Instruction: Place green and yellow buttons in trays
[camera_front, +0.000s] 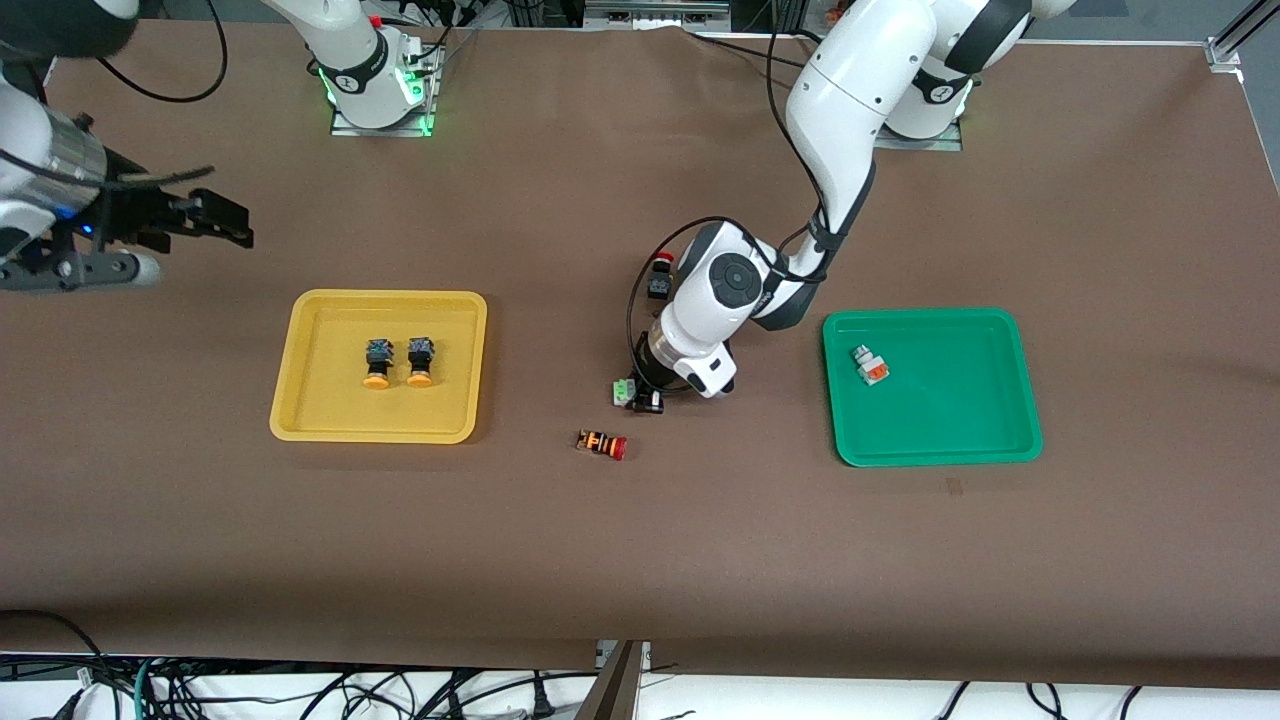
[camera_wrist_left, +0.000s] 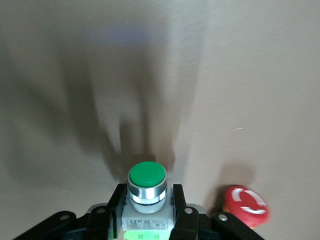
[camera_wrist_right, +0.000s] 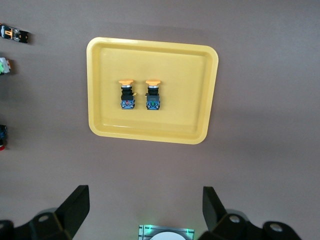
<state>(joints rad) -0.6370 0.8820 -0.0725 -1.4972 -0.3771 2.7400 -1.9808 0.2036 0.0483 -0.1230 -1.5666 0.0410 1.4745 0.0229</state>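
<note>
Brown counter (camera_front: 640, 560) fills my screens. I have the left tool (camera_wrist_left: 146, 210) down at mid-counter, its fingers (camera_wrist_left: 116, 202) clamped on the green button (camera_wrist_left: 146, 176). My right tool (camera_wrist_right: 145, 207) waits spread wide over the right arm's end of the counter. Two yellow buttons (camera_front: 398, 363) lie side by side in the yellow tray (camera_front: 300, 400); the orange-and-white button (camera_front: 870, 366) lies in the green tray (camera_front: 960, 440). A striped red-capped button (camera_front: 602, 443) lies near the green one, closer to the front edge.
</note>
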